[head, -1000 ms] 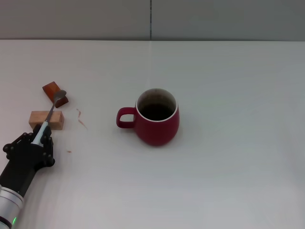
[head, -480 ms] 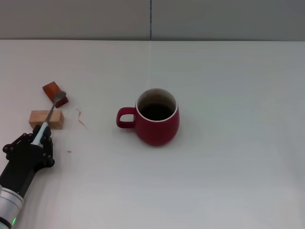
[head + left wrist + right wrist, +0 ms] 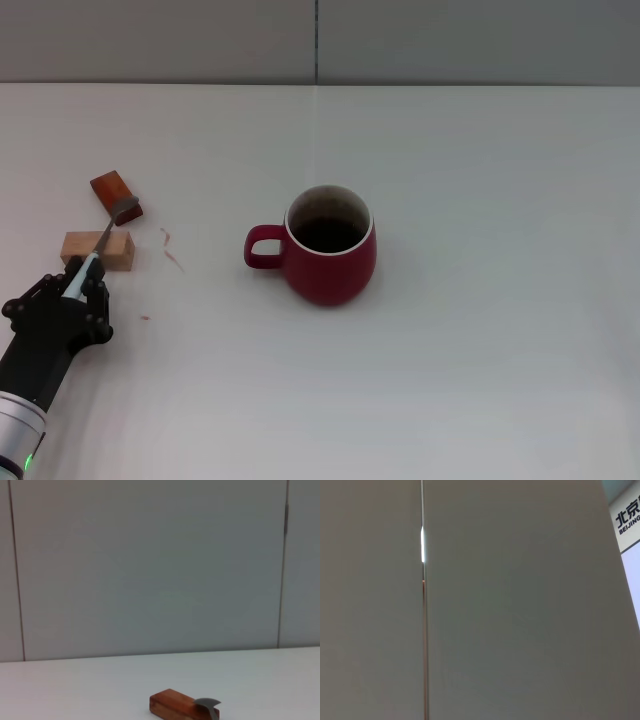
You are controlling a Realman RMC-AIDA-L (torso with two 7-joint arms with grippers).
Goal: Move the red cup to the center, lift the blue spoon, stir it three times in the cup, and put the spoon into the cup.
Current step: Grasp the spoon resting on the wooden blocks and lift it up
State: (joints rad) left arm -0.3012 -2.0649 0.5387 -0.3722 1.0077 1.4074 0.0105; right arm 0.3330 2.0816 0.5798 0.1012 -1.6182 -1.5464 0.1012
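Spoon handle sits pinched in your left pincer, long axis pointing away toward the blocks; red cup lies well to its right.

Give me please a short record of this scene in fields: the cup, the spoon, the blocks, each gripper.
red cup: upright near the middle of the white table, handle toward the robot's left, dark liquid in it
blue spoon: held by its handle in the left gripper, bowl over the reddish block
left gripper: at the table's left side, shut on the spoon
reddish block: lying behind the pale block
pale block: under the spoon's stem
right gripper: not in view
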